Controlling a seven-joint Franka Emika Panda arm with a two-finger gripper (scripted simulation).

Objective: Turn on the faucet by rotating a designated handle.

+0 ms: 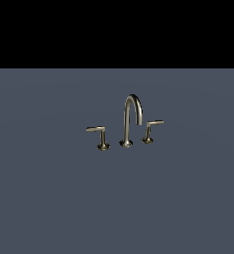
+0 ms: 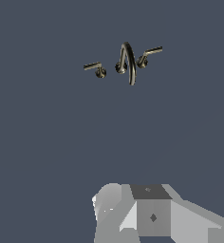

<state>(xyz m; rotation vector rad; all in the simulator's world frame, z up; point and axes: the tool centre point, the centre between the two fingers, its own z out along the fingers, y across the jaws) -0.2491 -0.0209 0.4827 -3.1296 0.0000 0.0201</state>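
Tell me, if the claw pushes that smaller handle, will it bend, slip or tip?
The handle looks like rigid metal, so it probably will not bend. Its slim post on a flared base suggests it would pivot rather than tip. The shiny finish and thin bar may let the claw slide off.

Robot body as seen in the wrist view: a blocky, faceted housing [image 2: 152, 216] in flat white and pale grey. One square face is darker grey and bears a small dark diamond mark, with a rounded white lobe adjoining it.
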